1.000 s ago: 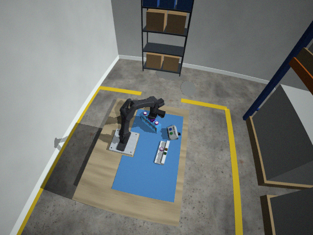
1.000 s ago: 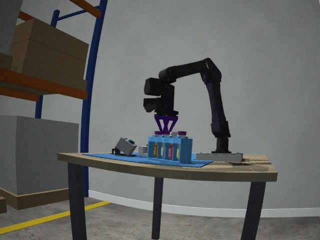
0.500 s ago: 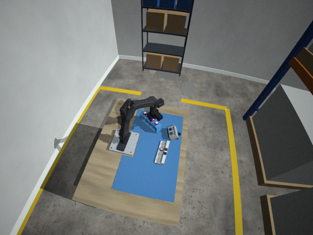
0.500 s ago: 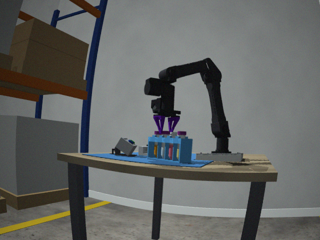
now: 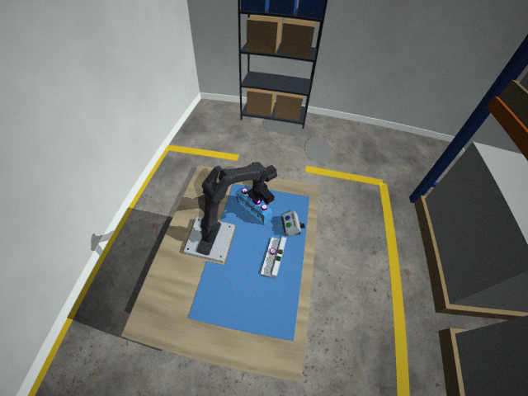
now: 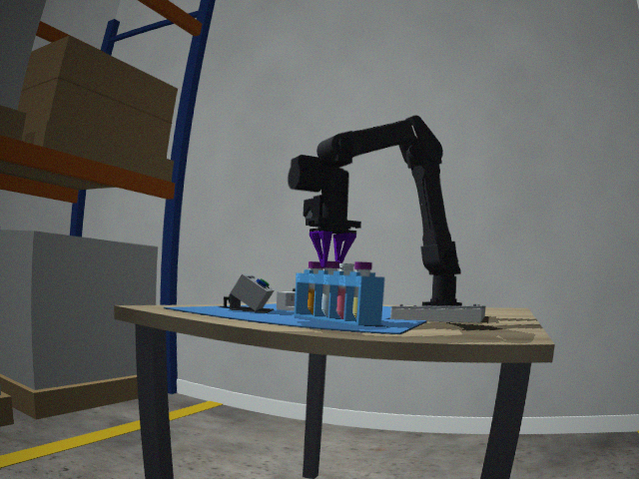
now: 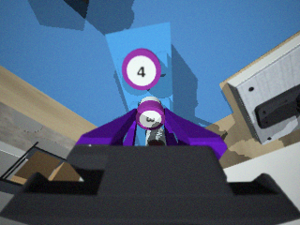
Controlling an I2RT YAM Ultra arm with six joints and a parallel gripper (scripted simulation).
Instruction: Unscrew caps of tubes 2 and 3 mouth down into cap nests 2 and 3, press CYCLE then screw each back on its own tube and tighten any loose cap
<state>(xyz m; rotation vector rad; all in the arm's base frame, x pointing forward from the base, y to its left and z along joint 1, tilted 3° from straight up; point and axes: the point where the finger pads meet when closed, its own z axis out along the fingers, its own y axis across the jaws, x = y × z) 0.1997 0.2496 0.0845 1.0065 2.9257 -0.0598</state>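
The blue decapping station [image 6: 339,298] stands on the blue mat, also seen from above [image 5: 253,207]. My gripper [image 6: 329,261] points straight down over it and is shut on the purple cap of tube 3 [image 7: 150,115], which sits at the height of the other caps. The cap marked 4 [image 7: 142,71] is on its tube just beyond. Tube 2 [image 6: 346,266] beside the gripper has no cap and shows a grey open mouth [image 7: 155,137]. Tube 1 carries its cap [image 6: 362,264]. One purple cap [image 5: 271,251] lies in the cap tray [image 5: 272,256].
The small grey desk [image 5: 290,222] with the blue key [image 5: 288,216] and the green key [image 5: 289,223] stands right of the station. The arm's base plate [image 5: 209,243] is at the mat's left edge. Shelves and boxes stand off the table.
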